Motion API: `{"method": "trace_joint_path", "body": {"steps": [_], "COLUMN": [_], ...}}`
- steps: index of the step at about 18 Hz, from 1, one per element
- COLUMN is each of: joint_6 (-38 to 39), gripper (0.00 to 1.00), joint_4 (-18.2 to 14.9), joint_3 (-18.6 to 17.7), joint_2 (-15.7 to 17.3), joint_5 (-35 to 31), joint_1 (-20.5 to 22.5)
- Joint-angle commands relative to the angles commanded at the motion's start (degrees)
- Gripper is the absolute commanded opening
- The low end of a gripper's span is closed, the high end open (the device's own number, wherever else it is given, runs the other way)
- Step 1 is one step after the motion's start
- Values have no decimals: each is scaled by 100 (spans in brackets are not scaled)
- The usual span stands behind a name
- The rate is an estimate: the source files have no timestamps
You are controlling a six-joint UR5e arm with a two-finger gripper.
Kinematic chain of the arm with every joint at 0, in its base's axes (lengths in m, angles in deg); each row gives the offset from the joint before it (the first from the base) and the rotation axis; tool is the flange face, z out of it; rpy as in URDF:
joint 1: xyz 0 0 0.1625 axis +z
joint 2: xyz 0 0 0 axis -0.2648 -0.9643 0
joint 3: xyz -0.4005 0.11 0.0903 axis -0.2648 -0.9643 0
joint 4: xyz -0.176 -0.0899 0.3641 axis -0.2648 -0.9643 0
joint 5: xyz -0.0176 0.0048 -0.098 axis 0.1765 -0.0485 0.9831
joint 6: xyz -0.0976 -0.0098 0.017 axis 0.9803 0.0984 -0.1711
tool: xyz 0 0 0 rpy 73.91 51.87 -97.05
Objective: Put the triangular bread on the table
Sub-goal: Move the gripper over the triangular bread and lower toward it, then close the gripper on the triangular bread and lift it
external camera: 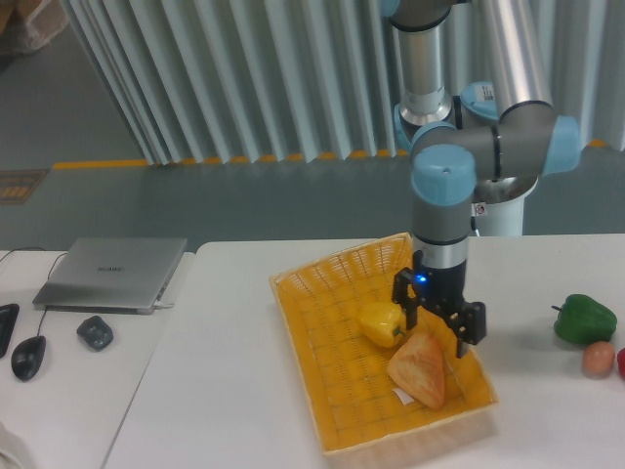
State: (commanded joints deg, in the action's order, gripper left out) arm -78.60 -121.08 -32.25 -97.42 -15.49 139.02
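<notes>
One triangular bread (419,369) — seemingly beneath gripper (437,330).

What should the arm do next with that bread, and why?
Probably drop much lower and close on the triangular bread. The gripper hangs open well above it, and the bread lies in the yellow basket beside the yellow pepper, not on the table.

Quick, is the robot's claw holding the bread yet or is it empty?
Gripper: open and empty, its fingers spread well above the triangular bread, which lies in the yellow basket beside the yellow pepper.
</notes>
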Motion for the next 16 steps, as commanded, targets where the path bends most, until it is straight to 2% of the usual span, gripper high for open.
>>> {"method": "trace_joint_path", "body": {"steps": [4,7,16], "joint_6": [987,1032,1454], "gripper": [100,100,100], "joint_4": [44,44,62], "joint_3": [-149,-272,-141], "joint_2": [-44,-97,-404], "joint_5": [-105,-369,-457], "joint_1": [-44,-44,-211]}}
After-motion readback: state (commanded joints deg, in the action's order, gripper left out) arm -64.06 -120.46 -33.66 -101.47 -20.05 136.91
